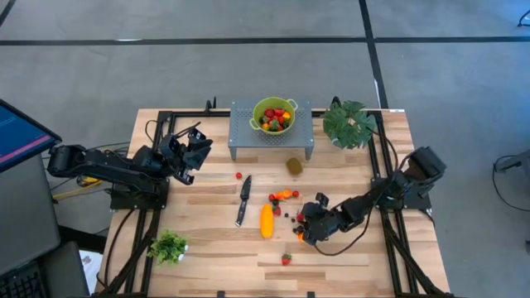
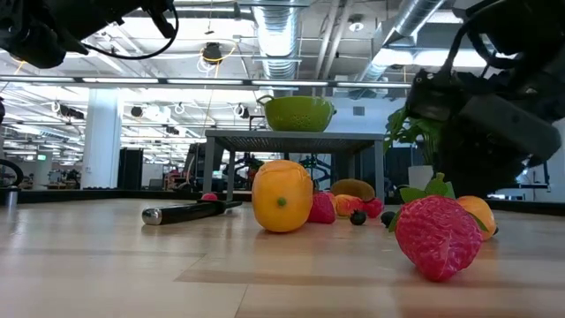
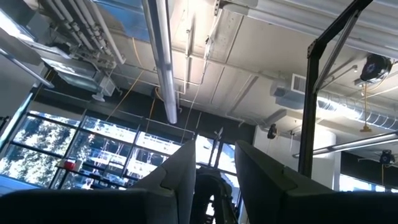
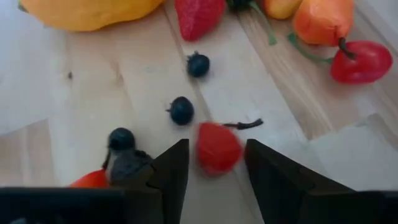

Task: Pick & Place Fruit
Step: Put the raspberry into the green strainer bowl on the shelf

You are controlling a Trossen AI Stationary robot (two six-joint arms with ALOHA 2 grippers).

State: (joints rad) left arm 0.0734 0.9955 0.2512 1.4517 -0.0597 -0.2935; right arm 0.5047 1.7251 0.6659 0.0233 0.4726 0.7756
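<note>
lime-green plastic colander on grey perforated metal stand, filled with small toy fruit. right end effector low, parted around small red ball mid-surface. left end effector raised, slightly parted, empty.

Place: industrial lab hall | exposed ducts – concrete floor

Black-handled knife lies centre frame on the table. Leafy plants: upper right and lower left.
</note>
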